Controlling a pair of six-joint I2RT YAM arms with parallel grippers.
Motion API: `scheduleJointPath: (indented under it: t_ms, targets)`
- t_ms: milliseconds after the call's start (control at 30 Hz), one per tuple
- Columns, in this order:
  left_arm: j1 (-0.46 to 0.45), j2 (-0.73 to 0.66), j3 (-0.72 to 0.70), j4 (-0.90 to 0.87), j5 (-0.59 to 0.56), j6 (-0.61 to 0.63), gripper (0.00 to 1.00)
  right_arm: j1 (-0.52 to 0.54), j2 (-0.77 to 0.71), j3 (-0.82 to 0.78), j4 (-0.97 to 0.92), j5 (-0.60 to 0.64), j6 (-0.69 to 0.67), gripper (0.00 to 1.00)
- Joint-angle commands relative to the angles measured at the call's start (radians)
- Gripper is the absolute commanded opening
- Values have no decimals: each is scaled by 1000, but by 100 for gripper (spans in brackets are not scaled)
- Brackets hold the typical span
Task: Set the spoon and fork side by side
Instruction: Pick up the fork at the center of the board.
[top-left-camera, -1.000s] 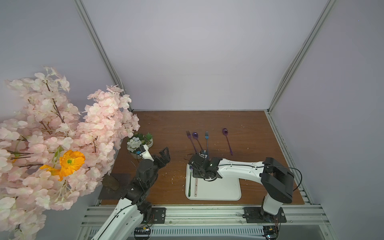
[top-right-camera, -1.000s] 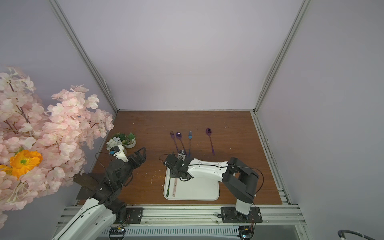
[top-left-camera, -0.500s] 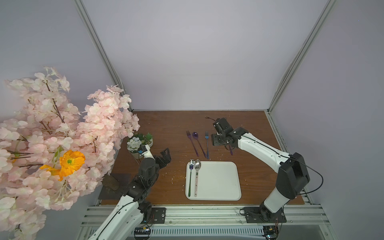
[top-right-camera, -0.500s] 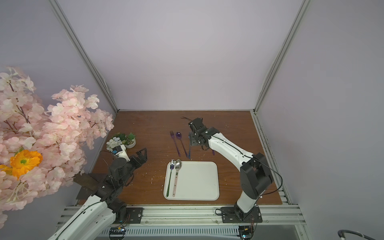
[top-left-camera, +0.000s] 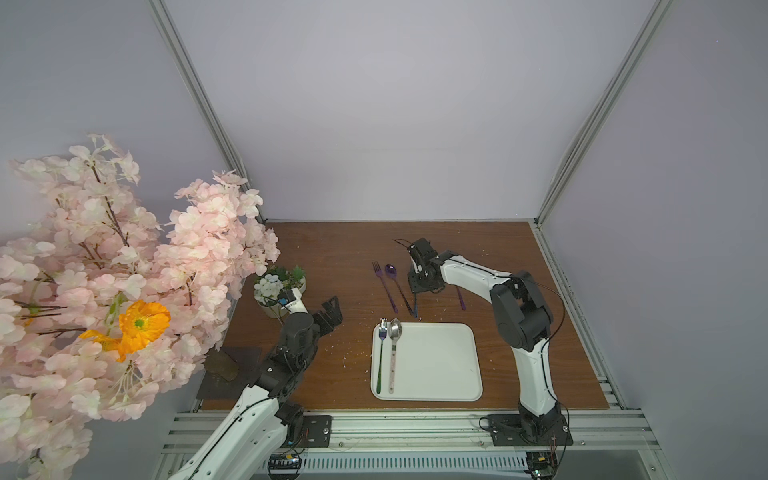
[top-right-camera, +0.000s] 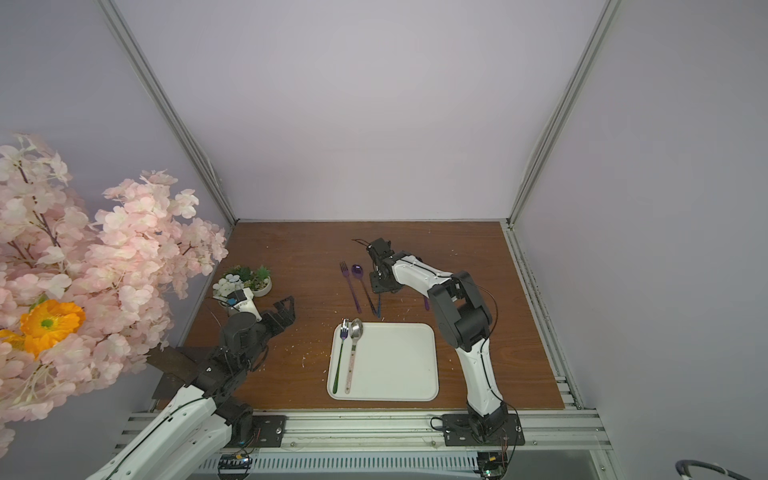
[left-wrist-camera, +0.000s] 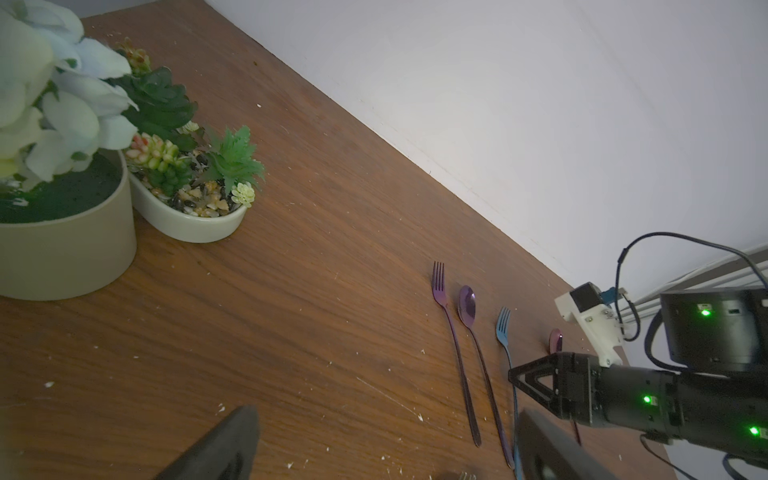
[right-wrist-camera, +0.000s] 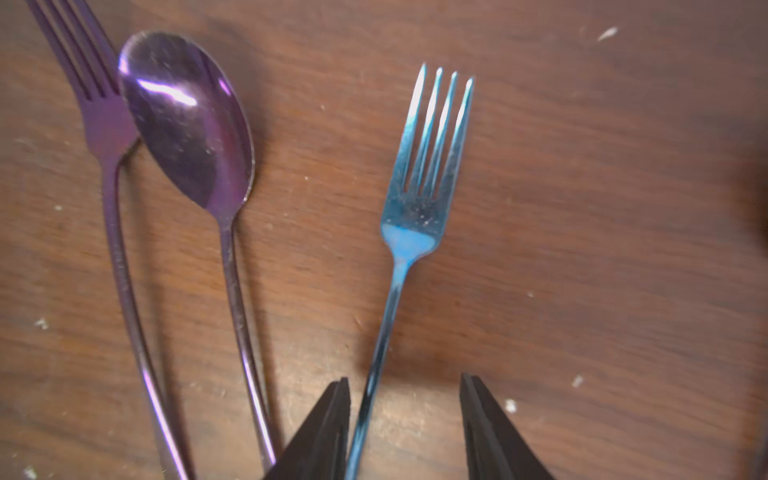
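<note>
- The right end effector (right-wrist-camera: 404, 378) hangs low over the desk (top-left-camera: 332, 249), pointing down, with its two fingers (right-wrist-camera: 332, 424) spread.
- The blue fork (right-wrist-camera: 419, 199) lies flat on the desk, tines toward the back wall. Its thin handle runs between those spread fingers, close against one and clear of the other. It is not pinched.
- A purple fork (right-wrist-camera: 95, 104) and a purple spoon (right-wrist-camera: 187, 120) lie just beside the blue fork. Their heads lie close together with a small gap between them, and their handles run nearly parallel.
- The lone purple spoon (left-wrist-camera: 555, 338) lies on the far side of the blue fork from that pair, apart from it. In both top views the right arm covers most of it, leaving only the handle end showing.
- Nearer the robot sits a white tray (top-left-camera: 440, 361). A silver spoon (top-left-camera: 395, 332) and a green-handled fork (top-left-camera: 381, 332) lie side by side along its left edge.
- The left end effector (top-left-camera: 331, 311) hovers above bare desk, well away from the cutlery, its fingers wide apart and holding nothing.
- Two plant pots (top-left-camera: 282, 286) stand at the left edge of the desk, just behind the left arm.
</note>
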Motion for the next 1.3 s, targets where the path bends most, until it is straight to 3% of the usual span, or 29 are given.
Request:
scheduleJointPath:
  t_ms: [0, 367, 800, 1000, 1267]
  targets:
    - [7, -2, 21, -12, -20, 18, 99, -1, 0, 11, 56, -27, 22, 46]
    - [7, 4, 16, 0, -11, 19, 99, -11, 66, 25, 98, -4, 52, 34]
    - [7, -11, 12, 0, -16, 15, 99, -14, 87, 54, 126, 45, 86, 9]
    - [7, -16, 10, -5, -19, 16, 99, -15, 31, 67, 160, 97, 86, 0]
    - [7, -26, 9, -3, -24, 14, 99, -4, -134, 57, 123, 84, 107, 0]
